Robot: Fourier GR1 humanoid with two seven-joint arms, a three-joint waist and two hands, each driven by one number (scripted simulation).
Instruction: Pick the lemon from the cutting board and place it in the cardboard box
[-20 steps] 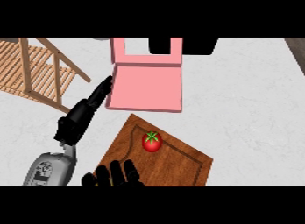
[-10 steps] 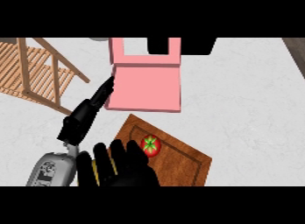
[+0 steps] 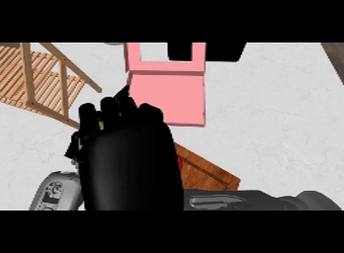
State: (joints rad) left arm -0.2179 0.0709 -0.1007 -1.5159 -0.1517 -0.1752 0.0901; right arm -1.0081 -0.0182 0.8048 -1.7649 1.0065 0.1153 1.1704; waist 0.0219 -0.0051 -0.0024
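Note:
My right hand (image 3: 131, 158) fills the middle of the head view, fingers straight and close together, palm over the wooden cutting board (image 3: 211, 174). It hides nearly all of the fruit; only a red sliver (image 3: 178, 163) shows at the palm's right edge. Earlier frames show this fruit as red with a green stem, not a lemon. The box (image 3: 167, 94) looks pink and open-topped, and lies just beyond the board. My left hand (image 3: 123, 92) is mostly hidden behind the right one; only its straight fingertips show, pointing at the box's left edge.
A slatted wooden rack (image 3: 29, 79) stands at the back left on the white counter (image 3: 277, 108). A dark object (image 3: 217, 50) sits behind the box. The left forearm (image 3: 55, 192) lies at the lower left.
My right hand has risen from the lower edge and moved forward over the board, covering the red fruit. The left arm has stayed where it was.

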